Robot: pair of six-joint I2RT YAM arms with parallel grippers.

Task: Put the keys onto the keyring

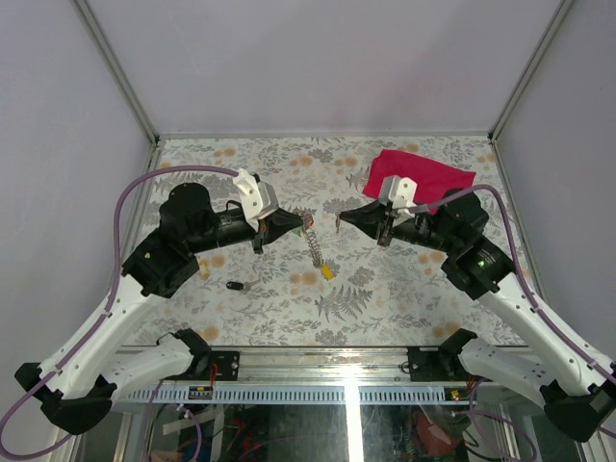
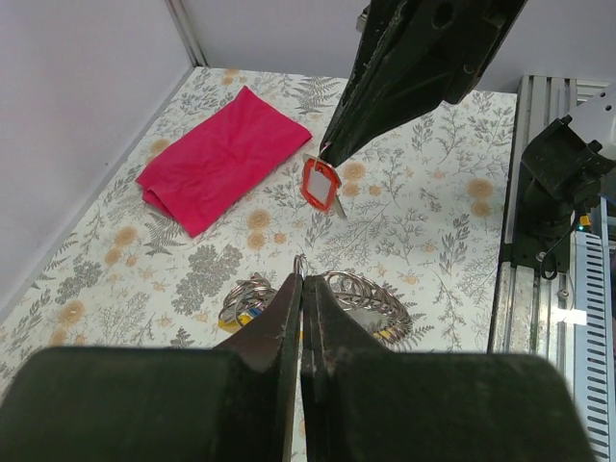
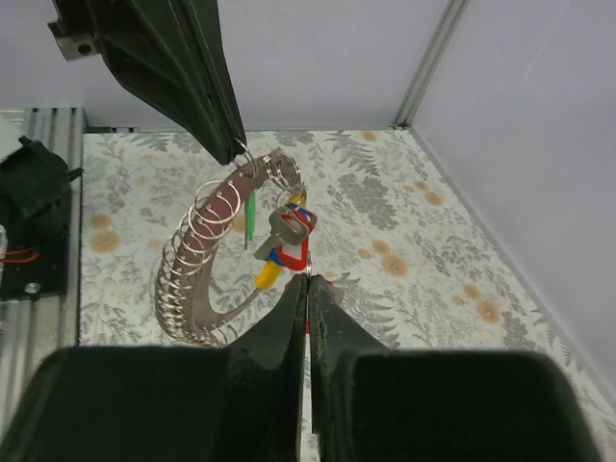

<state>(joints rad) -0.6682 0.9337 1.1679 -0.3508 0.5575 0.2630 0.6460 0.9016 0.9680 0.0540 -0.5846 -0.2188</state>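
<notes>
My left gripper point(image 1: 295, 223) is shut on one ring of the keyring point(image 1: 313, 241) and holds it above the table. The keyring is a strand of several silvery rings with yellow and blue tags, and its lower end hangs toward the table. In the left wrist view the ring point(image 2: 300, 264) sticks out at the shut fingertips. My right gripper point(image 1: 343, 218) is shut on a red-tagged key point(image 2: 320, 183), close to the left gripper's tip. The right wrist view shows this key point(image 3: 292, 245) just beyond my fingertips, with the ring strand point(image 3: 197, 255) and a green tag point(image 3: 250, 214) behind it. A small black piece point(image 1: 234, 285) lies on the table.
A red cloth point(image 1: 421, 178) lies at the back right, behind the right arm; it also shows in the left wrist view point(image 2: 221, 159). Grey walls and metal posts close in the flowered table point(image 1: 289, 164). A metal rail point(image 2: 539, 192) runs along the near edge.
</notes>
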